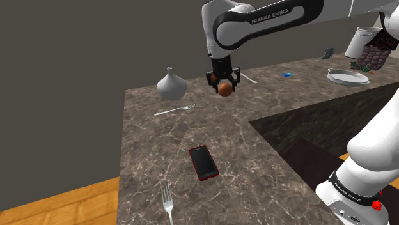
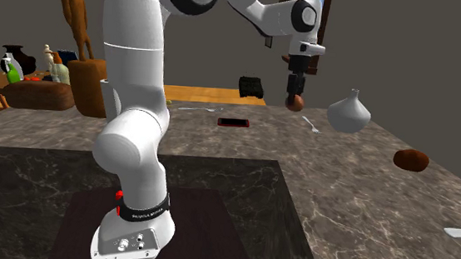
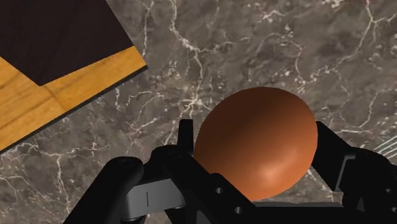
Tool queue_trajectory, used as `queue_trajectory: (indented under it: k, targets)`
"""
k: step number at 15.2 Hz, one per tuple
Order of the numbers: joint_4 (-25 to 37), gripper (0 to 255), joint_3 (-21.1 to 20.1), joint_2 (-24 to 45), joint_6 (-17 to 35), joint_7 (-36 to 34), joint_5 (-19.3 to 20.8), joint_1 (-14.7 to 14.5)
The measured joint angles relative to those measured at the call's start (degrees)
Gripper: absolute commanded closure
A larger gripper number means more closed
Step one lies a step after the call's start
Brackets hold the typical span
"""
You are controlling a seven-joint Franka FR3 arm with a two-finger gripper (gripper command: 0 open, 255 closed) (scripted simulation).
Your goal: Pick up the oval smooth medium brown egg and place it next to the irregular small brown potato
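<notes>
A smooth brown egg (image 1: 224, 88) hangs well above the marble counter, clasped between the black fingers of my gripper (image 1: 224, 83). From the second exterior view the egg (image 2: 295, 102) sits at the tip of the gripper (image 2: 295, 94), high over the counter near a grey vase. Close up in the wrist view, the egg (image 3: 257, 141) is pinched on both sides by the fingers (image 3: 184, 143). A small dark brown potato (image 2: 411, 160) lies on the counter toward the second exterior view's right, well away from the egg.
A grey vase (image 1: 172, 84), a fork (image 1: 175, 110), a red-edged phone (image 1: 203, 162) and a second fork (image 1: 167, 203) lie on the marble counter (image 1: 147, 147). A white dish (image 1: 348, 76) stands far right. The dark stand top (image 1: 307, 140) borders the counter.
</notes>
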State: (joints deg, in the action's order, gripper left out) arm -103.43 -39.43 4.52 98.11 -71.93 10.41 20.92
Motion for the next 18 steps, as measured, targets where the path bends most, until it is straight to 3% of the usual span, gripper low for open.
queue_trajectory:
  k: [10,15,18]
  targets:
    - [24.18,255,4.36,19.99,-6.91,4.33,11.36,-1.94]
    - [46.19,255,7.75,33.77,-14.74,8.68,16.93,-7.37]
    - [47.74,255,8.28,35.75,-14.3,9.14,17.6,-7.71]
